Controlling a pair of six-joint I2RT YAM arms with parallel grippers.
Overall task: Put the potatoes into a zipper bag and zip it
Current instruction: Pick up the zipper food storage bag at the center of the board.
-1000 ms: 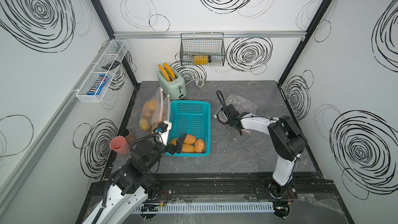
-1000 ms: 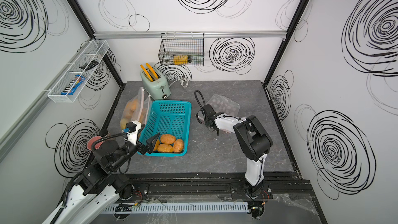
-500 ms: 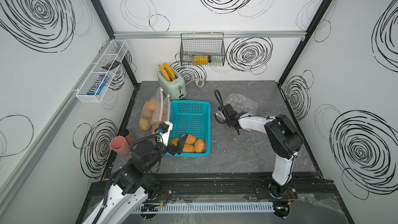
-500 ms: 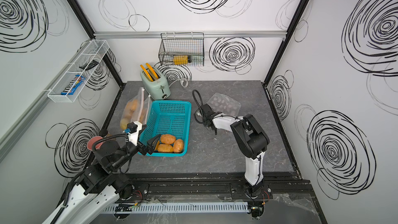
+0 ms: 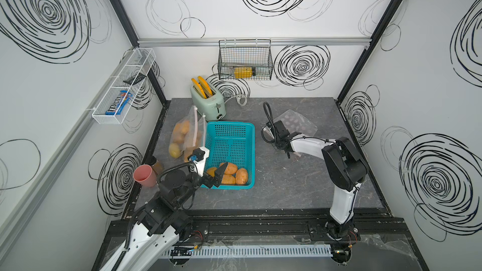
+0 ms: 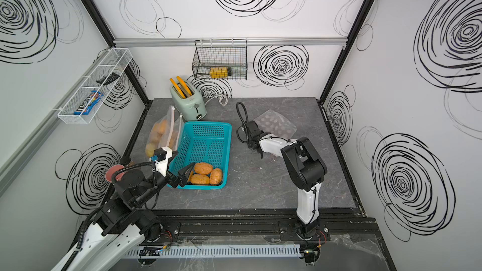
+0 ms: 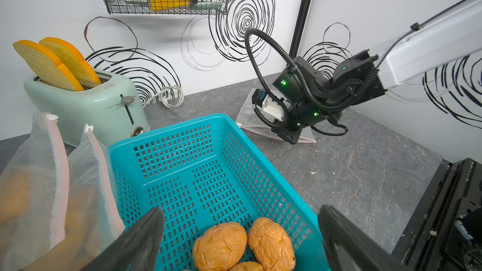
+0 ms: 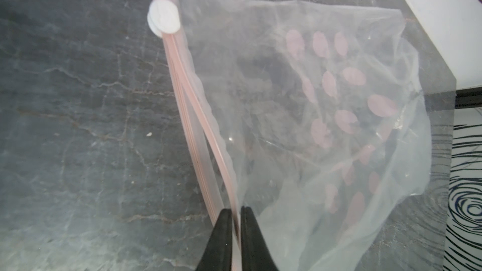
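Several orange-brown potatoes [image 5: 232,173] [image 6: 206,173] [image 7: 242,246] lie at the near end of the teal basket [image 5: 229,125] [image 6: 208,125] [image 7: 182,126]. My left gripper [image 5: 215,178] [image 6: 182,177] [image 7: 241,212] hangs open high above them, holding nothing. Right of the basket lies an empty clear zipper bag [image 5: 297,123] [image 6: 276,123] [image 7: 250,118] [image 8: 313,100] with pink dots. My right gripper [image 5: 287,152] [image 6: 260,153] [image 8: 236,211] is shut on its pink zipper strip, far from the white slider [image 8: 164,19]. More potatoes sit in clear bags [image 5: 182,136] [image 6: 161,134] [image 7: 39,178] leaning on the basket's left side.
A mint toaster [image 5: 208,100] [image 7: 86,105] with orange toast slices stands at the back left. A wire basket [image 5: 245,61] with a yellow jar hangs on the back wall. A pink cup [image 5: 143,175] stands at the table's left edge, and a white wire shelf [image 5: 122,87] hangs on the left wall.
My right jaws have closed on the empty bag's zipper strip and the arm has shifted a little. The left arm has stayed over the basket, open.
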